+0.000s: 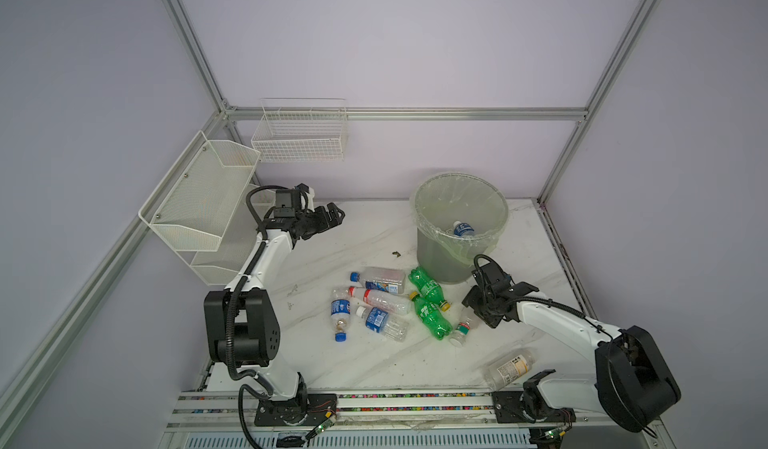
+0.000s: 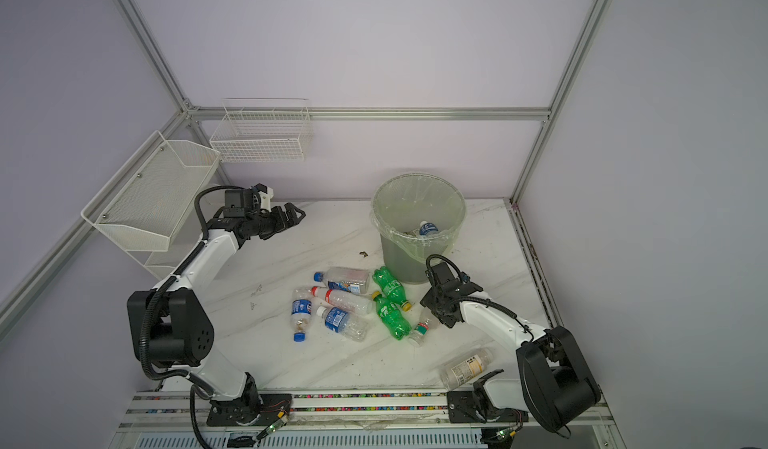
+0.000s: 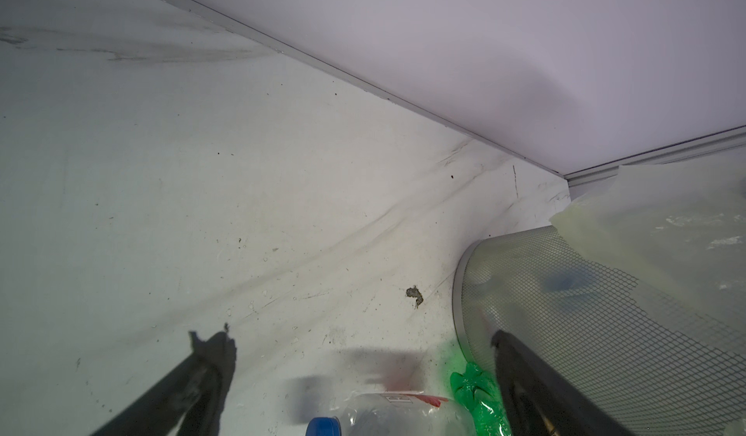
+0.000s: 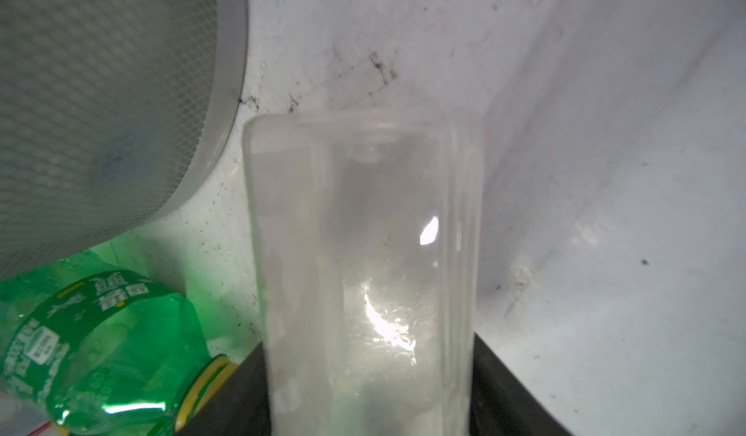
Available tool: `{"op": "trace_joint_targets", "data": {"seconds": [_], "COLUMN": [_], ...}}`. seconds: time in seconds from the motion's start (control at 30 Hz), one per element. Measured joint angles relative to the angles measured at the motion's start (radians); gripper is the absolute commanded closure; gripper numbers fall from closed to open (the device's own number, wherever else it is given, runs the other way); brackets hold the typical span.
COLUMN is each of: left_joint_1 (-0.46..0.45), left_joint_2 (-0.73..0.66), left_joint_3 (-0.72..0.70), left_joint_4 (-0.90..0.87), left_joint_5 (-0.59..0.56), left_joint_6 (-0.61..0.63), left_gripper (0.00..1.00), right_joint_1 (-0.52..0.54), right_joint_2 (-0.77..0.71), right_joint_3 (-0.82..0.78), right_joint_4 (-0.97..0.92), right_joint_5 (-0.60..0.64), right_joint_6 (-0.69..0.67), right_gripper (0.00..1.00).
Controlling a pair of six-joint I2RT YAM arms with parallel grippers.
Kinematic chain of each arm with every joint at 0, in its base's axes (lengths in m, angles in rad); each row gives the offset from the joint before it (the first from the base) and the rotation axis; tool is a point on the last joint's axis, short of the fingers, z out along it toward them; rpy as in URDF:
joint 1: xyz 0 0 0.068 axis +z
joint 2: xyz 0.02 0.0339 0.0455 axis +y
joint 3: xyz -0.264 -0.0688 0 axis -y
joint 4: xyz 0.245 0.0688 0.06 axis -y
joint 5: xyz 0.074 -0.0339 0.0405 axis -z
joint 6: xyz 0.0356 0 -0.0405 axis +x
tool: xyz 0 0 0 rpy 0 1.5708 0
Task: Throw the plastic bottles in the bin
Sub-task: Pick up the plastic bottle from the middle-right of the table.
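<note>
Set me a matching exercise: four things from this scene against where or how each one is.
1. left gripper
2. cloudy white bottle
3. blue-labelled bottle
4. yellow-labelled bottle

A. inside the bin
B. between the jaws of the right gripper
C. open, holding nothing
D. lying by the right arm's base

Pairs: 1-C, 2-B, 3-A, 4-D

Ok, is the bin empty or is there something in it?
Not empty. In both top views a blue-labelled bottle lies inside the bin, near its bottom.
</note>
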Motion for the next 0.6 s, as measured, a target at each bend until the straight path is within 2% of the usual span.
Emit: {"op": "trace_joint_targets", "data": {"seconds": [0.03,0.17,0.33,0.6], "left_joint_1": [0.000,0.000,0.000,0.000], "left_joint_2": [0.000,0.000,0.000,0.000], "left_joint_3": [0.000,0.000,0.000,0.000], "left_joint_4": [0.000,0.000,0.000,0.000], "left_joint_5": [0.000,0.000,-0.003,-0.003], "left_joint_6": [0.000,0.000,0.000,0.000], "left_gripper": [0.00,0.00,0.00,0.00], "right_joint_1": [0.000,0.000,0.000,-0.030], "right_joint_2": [-0.002,-0.030,-0.110,-0.211], "right_joint_3": [-0.002,-0.006,0.017,0.195], "right_joint_4": [0.004,0.002,-0.061,-0.211], "right_joint_5": [0.000,0.002,0.033,0.125], "right_joint_6": [-0.002,-0.002,-0.006,-0.061], "right_gripper": [0.52,0.56,0.56,0.56]}}
